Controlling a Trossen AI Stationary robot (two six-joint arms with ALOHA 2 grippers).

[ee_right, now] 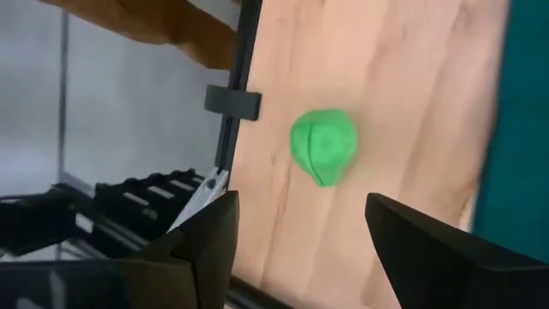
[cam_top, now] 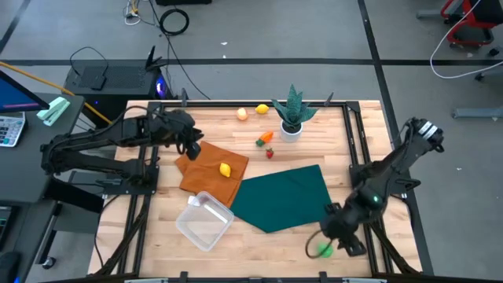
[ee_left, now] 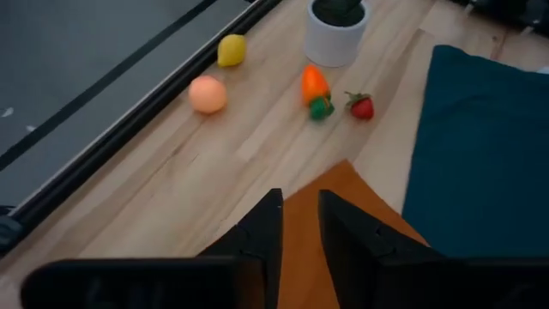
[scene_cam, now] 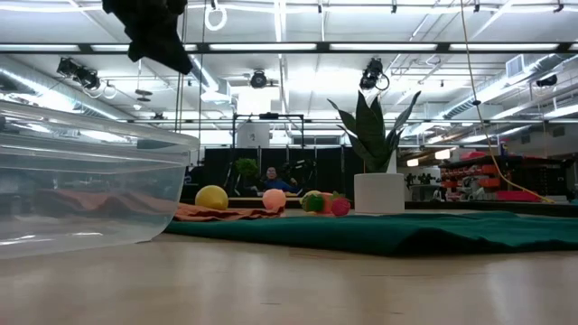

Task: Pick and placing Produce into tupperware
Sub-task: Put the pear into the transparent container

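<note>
Your right gripper (ee_right: 300,227) hangs with its fingers spread wide over the green produce (ee_right: 323,146) near the table's front edge, likely lining up a grasp; that piece is roundish, with no clear long axis. Your left gripper (ee_left: 298,225), fingers slightly parted and empty, hovers over the orange cloth (cam_top: 211,169), while the tupperware (cam_top: 204,221) sits open-side up, its long axis running diagonally across the table.

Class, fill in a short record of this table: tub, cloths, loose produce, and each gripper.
tub: clear tub, nothing inside, on bare wood
cloths: orange cloth with a yellow fruit on it; green cloth beside it
loose produce: green ball near the front edge; peach, lemon, carrot and strawberry near the plant
left gripper: over the orange cloth, slightly parted, holding nothing
right gripper: open, above the green ball
</note>
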